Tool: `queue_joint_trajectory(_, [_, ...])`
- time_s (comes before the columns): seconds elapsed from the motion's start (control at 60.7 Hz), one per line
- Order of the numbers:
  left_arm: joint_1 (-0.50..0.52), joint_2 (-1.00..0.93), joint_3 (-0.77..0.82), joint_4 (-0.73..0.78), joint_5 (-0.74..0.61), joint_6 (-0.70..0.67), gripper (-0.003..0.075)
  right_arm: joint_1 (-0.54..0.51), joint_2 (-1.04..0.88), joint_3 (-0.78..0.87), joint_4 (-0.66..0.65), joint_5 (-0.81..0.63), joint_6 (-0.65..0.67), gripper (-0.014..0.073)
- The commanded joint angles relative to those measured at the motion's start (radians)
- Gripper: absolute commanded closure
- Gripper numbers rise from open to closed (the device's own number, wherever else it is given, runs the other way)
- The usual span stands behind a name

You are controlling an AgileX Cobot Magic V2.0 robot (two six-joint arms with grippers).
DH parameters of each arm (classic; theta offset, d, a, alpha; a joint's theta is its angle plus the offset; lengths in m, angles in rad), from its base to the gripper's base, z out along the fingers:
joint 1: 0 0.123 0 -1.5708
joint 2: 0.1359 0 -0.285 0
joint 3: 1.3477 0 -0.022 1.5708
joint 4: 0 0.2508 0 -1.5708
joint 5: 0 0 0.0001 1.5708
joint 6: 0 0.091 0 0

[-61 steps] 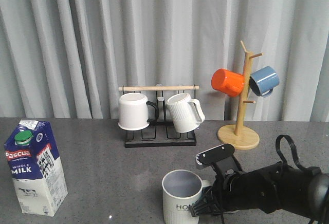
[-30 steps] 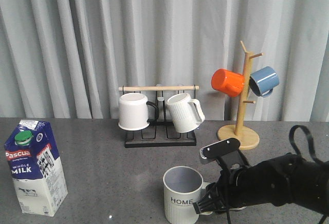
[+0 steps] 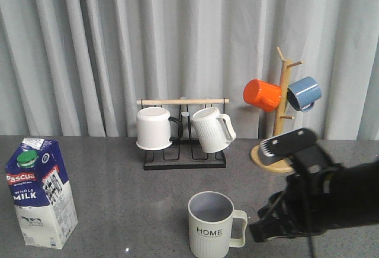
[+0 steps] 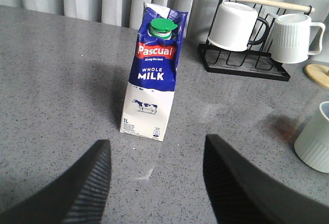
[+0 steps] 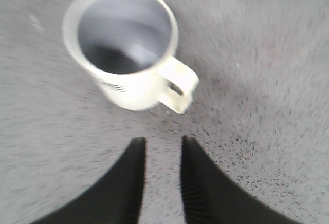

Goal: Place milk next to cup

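Right gripper [image 5: 159, 183] had withdrawn from the cup [image 3: 211, 223], fingers nearly closed, empty; upright milk [image 4: 153, 75] stood directly ahead of the spread, empty left gripper [image 4: 154, 183].

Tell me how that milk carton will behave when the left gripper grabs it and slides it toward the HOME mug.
The milk carton stands tall on a narrow base, so a high push would probably tip it. Its flat paperboard sides may dent under a hard squeeze. The green cap looks closed, so it is possibly full and heavy. The left gripper is open, facing it.
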Motion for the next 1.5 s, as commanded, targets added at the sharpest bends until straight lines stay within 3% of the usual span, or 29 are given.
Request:
queue_joint_trajectory(0.0, [0.001, 0.014, -0.032, -0.010, -0.067, -0.002, 0.0322, 0.000, -0.152, 0.030, 0.068, -0.020, -0.086, 0.0582])
queue_joint_trajectory(0.181, [0.001, 0.014, -0.032, -0.010, -0.047, -0.002, 0.0322, -0.001, -0.360, 0.240, 0.104, -0.045, -0.146, 0.0603])
queue_joint_trajectory(0.577, [0.001, 0.069, -0.100, -0.021, 0.067, 0.034, 0.0322, -0.003, -0.691, 0.621, 0.042, -0.057, -0.156, 0.0599])
queue_joint_trajectory(0.89, [0.001, 0.387, -0.488, -0.101, 0.271, 0.216, 0.0279, -0.003, -0.766, 0.697, 0.000, -0.075, -0.149, 0.0599])
queue_joint_trajectory(1.153, [0.001, 0.650, -0.863, -0.097, 0.432, 0.235, 0.0172, -0.003, -0.766, 0.697, -0.001, -0.080, -0.124, 0.0599])
queue_joint_trajectory(1.483, [0.001, 0.981, -1.228, -0.172, 0.633, 0.235, 0.0157, -0.003, -0.766, 0.697, -0.001, -0.080, -0.111, 0.0599])
